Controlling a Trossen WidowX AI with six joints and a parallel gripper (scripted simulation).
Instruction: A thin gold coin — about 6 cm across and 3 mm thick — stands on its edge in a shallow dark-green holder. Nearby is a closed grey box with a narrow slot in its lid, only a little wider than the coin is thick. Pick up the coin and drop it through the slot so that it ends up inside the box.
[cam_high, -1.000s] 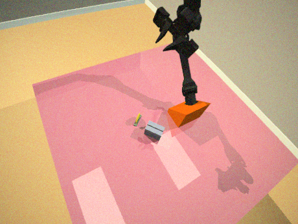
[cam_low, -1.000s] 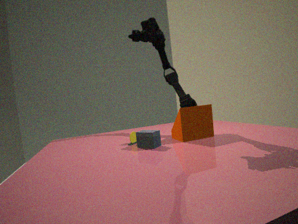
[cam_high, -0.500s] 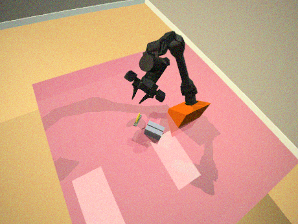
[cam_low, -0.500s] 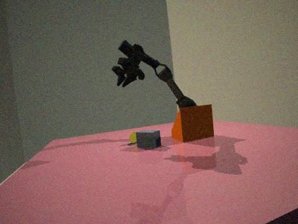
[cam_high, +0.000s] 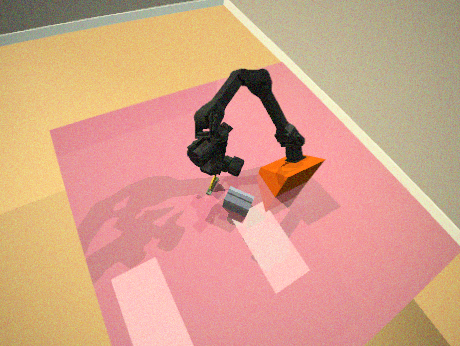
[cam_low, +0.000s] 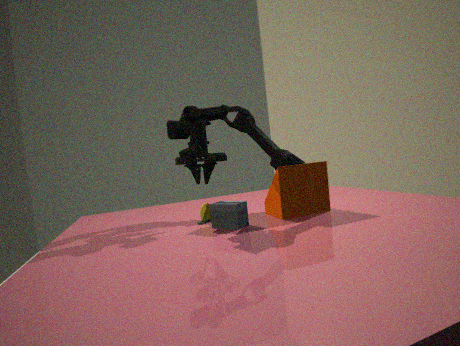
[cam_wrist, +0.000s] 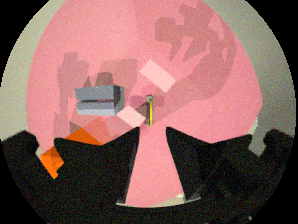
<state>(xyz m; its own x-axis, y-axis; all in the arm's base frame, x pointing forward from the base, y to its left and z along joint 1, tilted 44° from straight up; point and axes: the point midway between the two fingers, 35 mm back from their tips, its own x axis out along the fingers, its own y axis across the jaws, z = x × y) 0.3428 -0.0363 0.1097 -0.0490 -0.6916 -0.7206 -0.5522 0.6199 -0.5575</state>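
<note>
- The pink mat (cam_high: 350, 240) covers most of the floor, with the tan floor (cam_high: 45, 100) showing around it.
- The black arm (cam_high: 260, 95) rises from the orange base (cam_high: 290, 175), arches over and bends down toward the mat.
- The gripper (cam_low: 202, 176) hangs pointing down, well above the mat and apart from everything on it. Its jaws stand partly open with nothing between them; the wrist view shows only pink mat in the gap.
- The grey box (cam_high: 238, 199) sits on the mat just beside the orange base, its lid slot visible as a dark line in the wrist view.
- The gold coin (cam_wrist: 150, 110) stands on edge just beside the box, below the gripper and not touched by it.
- The dark-green holder (cam_high: 210, 191) under the coin is too small to make out clearly.
</note>
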